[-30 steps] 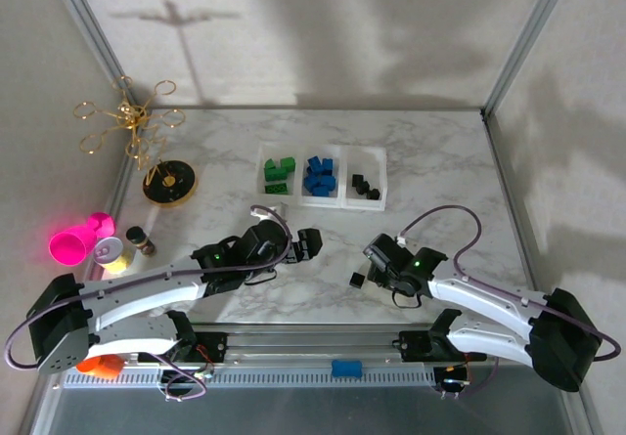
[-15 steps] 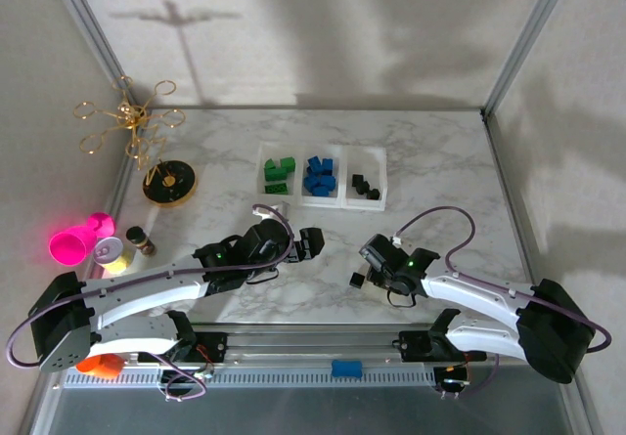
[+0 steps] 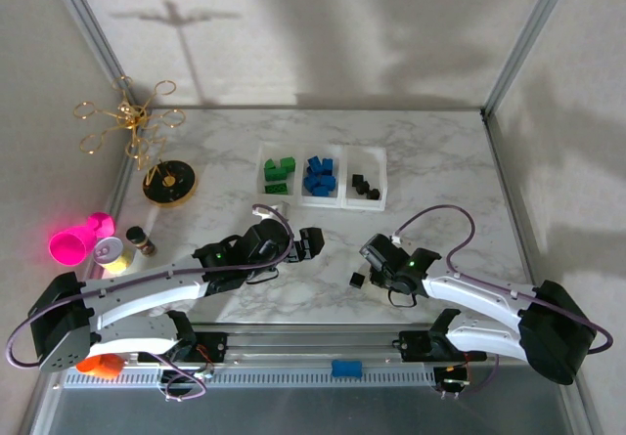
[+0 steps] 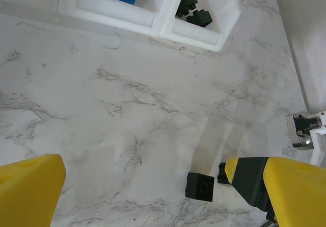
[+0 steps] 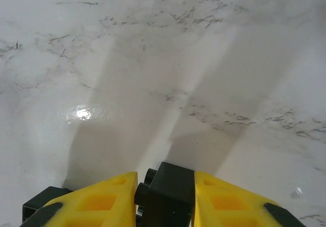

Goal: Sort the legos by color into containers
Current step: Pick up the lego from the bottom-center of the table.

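Right gripper [image 5: 165,181] is clamped on a small black studded plastic lego brick [image 5: 165,199] at the white marble tabletop [image 5: 153,58]. A second black brick [image 5: 41,202] lies just beside, at 8 o'clock. Left gripper [image 4: 147,176] stands wide apart.

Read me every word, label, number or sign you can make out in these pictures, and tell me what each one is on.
No text can be read.
Trays: plain white, no print.
Legos: no lettering visible, including on the black lego in the right gripper.
Small jar beside the pink cup: too small to tell if it has a label.
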`<move>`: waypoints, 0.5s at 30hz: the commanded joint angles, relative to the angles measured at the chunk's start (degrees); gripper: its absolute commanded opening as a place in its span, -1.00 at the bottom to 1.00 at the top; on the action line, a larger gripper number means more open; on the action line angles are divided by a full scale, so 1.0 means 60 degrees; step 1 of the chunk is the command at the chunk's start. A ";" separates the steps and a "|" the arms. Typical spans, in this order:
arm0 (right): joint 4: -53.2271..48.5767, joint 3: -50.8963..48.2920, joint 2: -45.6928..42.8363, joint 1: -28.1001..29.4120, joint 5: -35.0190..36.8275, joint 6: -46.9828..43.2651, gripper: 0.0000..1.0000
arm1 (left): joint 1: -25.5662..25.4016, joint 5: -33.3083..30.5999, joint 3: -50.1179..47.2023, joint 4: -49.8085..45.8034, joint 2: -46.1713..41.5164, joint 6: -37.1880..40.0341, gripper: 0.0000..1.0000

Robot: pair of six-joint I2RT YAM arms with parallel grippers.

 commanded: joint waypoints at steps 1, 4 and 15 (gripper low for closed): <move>-0.0327 0.0578 -0.0198 0.0080 0.0560 -0.0426 -0.45 | -0.0066 -0.0277 0.0112 0.0016 -0.0320 0.0005 0.99; -0.0532 0.0981 -0.0130 -0.0009 0.0744 -0.0716 -0.46 | -0.0066 -0.0406 0.0200 -0.0140 -0.0424 0.0084 0.99; 0.0061 0.3774 0.0984 -0.1891 0.1031 -0.3853 -0.41 | 0.0042 -0.1015 0.0974 -0.0201 -0.0281 0.0840 0.99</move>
